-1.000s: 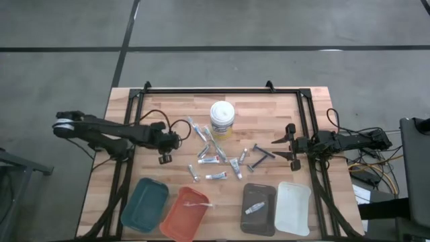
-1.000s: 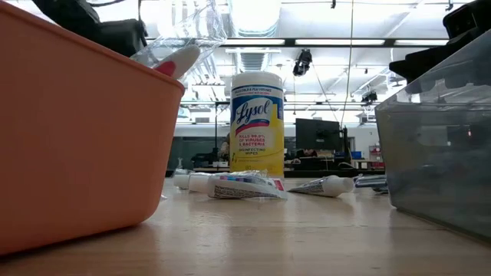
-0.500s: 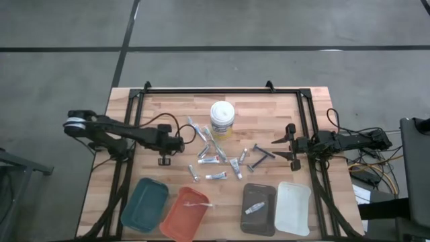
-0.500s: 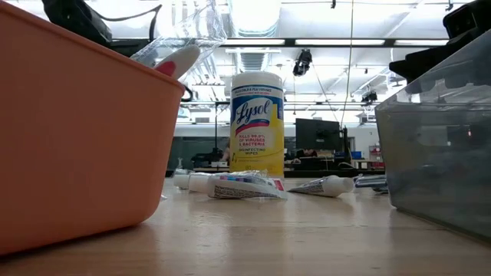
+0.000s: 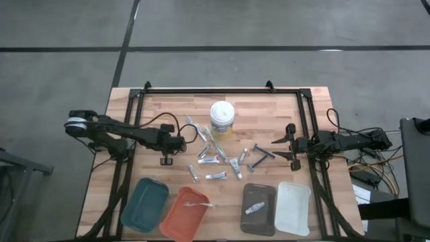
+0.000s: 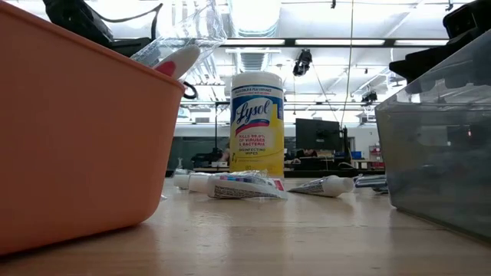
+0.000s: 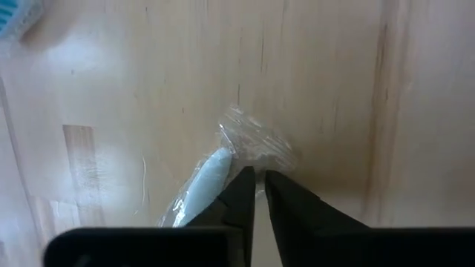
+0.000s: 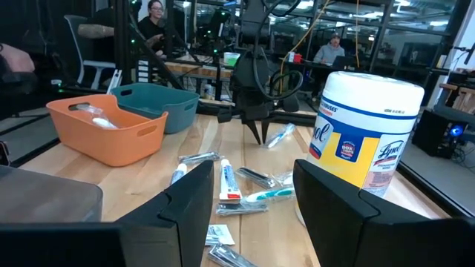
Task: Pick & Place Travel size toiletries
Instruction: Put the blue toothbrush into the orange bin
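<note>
The left end effector [image 5: 180,142] is down at the desk [image 5: 269,111], just left of the scatter of toiletries in the middle. Its fingers [image 7: 241,194] are drawn narrow, almost touching, right at the crinkled end of a plastic-wrapped toothbrush [image 7: 210,174] lying flat on the wood; I can't tell whether they actually pinch the wrap. The right end effector [image 5: 291,143] hangs at the desk's right side with its fingers wide, holding nothing. Small tubes [image 5: 216,176] and razors [image 5: 263,152] lie loose in front of the wipes tub [image 5: 222,118]. Along the near edge sit four trays; the orange tray [image 5: 186,213] holds a wrapped toothbrush, the dark tray [image 5: 258,208] a tube.
</note>
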You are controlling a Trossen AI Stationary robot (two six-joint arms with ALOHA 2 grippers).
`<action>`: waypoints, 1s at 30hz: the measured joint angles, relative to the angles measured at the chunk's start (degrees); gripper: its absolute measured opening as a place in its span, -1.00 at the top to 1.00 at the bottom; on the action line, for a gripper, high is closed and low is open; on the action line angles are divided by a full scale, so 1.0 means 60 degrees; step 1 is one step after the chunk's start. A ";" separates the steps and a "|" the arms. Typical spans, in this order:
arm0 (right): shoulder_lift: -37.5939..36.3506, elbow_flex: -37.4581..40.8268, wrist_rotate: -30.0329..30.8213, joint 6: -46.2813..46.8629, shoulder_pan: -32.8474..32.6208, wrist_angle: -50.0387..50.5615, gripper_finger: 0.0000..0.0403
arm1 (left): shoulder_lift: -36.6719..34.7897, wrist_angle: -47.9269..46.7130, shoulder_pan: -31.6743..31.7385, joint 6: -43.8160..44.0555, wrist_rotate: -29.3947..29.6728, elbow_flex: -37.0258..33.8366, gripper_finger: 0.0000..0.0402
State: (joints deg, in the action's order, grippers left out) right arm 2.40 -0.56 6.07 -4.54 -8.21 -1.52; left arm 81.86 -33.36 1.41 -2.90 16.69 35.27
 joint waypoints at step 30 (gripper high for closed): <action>0.0000 0.0000 0.0000 -0.0017 -0.0002 0.0000 0.09 | -0.0196 0.1846 -0.0419 0.0181 -0.1046 0.1319 0.94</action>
State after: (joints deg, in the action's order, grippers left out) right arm 2.40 -0.56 6.07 -4.64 -8.23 -1.52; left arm 80.68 -22.28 -1.10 -1.81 10.41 43.18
